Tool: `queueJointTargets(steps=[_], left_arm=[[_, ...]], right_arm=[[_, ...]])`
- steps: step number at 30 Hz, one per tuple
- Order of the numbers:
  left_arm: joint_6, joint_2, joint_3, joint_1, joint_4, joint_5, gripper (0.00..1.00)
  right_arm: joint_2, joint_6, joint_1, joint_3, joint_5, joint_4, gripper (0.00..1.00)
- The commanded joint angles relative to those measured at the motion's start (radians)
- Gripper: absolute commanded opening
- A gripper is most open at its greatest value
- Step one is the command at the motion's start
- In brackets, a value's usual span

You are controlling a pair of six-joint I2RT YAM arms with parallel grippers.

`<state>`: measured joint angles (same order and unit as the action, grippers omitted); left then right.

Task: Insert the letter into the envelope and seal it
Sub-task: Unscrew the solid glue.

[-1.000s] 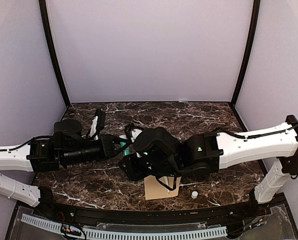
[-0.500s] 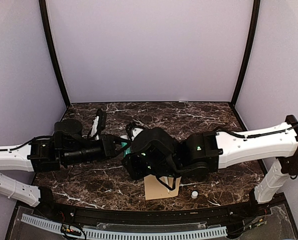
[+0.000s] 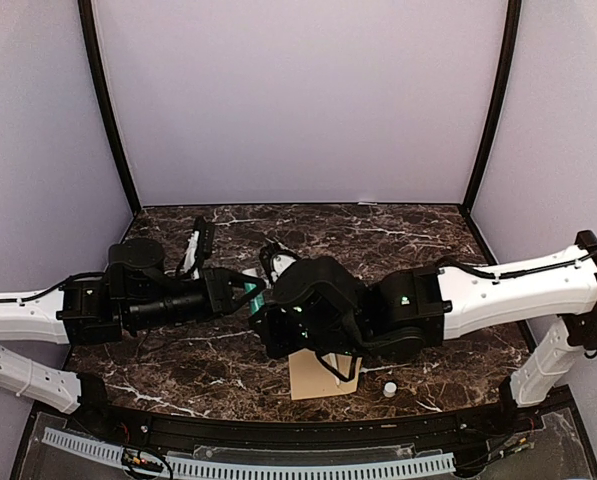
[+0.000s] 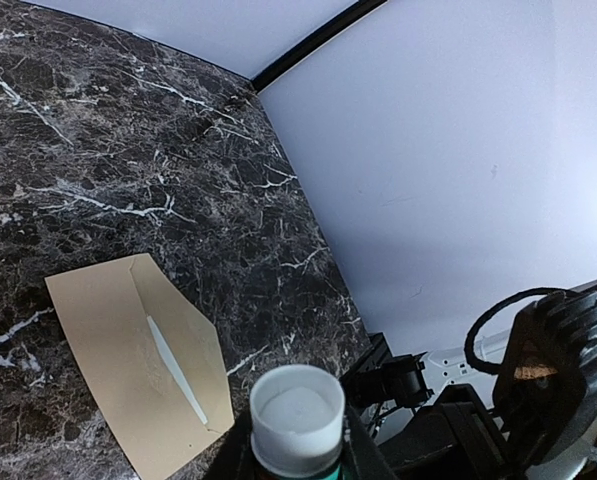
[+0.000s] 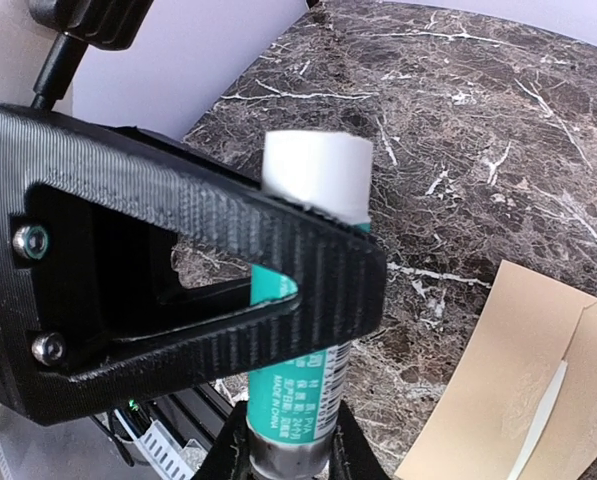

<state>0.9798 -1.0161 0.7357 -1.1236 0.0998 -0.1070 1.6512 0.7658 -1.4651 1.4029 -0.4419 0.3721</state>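
Note:
The kraft-brown envelope [image 3: 318,380] lies flat near the front edge, mostly hidden under my right arm. It also shows in the left wrist view [image 4: 118,350] and the right wrist view [image 5: 508,390], with a thin white strip along its flap edge. No letter sheet is in view. A teal glue stick [image 5: 300,400] with a white top [image 4: 296,415] is held above the table. My left gripper [image 3: 244,293] is shut on its upper body. My right gripper [image 5: 288,455] is shut on its base.
A small white cap [image 3: 389,388] lies on the dark marble table [image 3: 428,240], right of the envelope. Both arms meet over the table's middle. Lilac walls close in the back and sides. A black rail and a white cable tray run along the front edge.
My right wrist has shifted slightly up and right, slightly away from the left gripper. The left arm and the envelope have barely moved.

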Motion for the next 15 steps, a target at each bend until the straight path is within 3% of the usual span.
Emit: queueJointTargets(steps=[1,10,15], left_arm=[[-0.029,0.032,-0.035,0.000,0.120,0.064,0.00],[-0.152,0.062,-0.066,0.002,0.344,0.334,0.00],[-0.168,0.054,-0.072,0.003,0.477,0.491,0.00]], right_arm=[[-0.089,-0.007,0.017,-0.094,0.110,-0.186,0.03],[-0.297,0.075,0.117,-0.404,0.451,-0.695,0.00],[-0.340,0.121,0.146,-0.480,0.583,-0.861,0.00]])
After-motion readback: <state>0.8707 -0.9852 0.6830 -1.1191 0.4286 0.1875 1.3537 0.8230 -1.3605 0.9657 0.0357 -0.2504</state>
